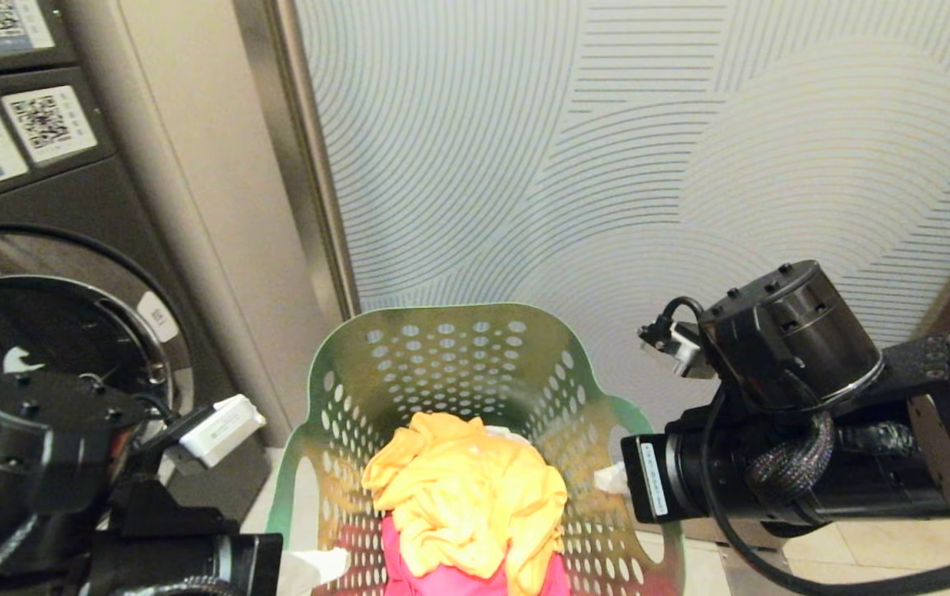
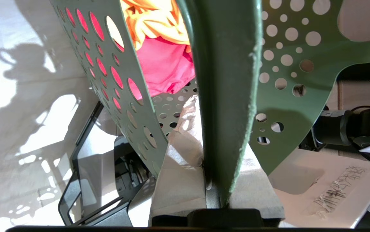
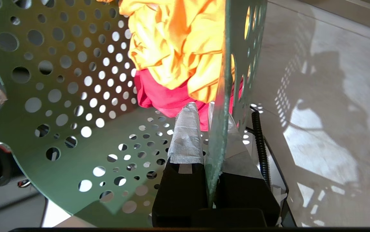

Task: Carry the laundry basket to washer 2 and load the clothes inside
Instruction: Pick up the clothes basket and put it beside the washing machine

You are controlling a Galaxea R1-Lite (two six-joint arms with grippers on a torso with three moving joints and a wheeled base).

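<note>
Black cylindrical joint housings (image 1: 789, 331) studded with small screws. Braided black cable (image 1: 789, 468) looped beside the right wrist. White camera module (image 1: 223, 429) clipped on the left arm. Fingers (image 3: 186, 135) wrapped in pale tape.

The laundry basket (image 1: 475, 364) is matt green plastic with a rough rim edge. The clothes (image 1: 467, 505) are soft, wrinkled cloth. The gripper fingers (image 3: 186, 135) are wrapped in pale, creased tape. The floor (image 3: 326, 96) is glossy tile.
</note>
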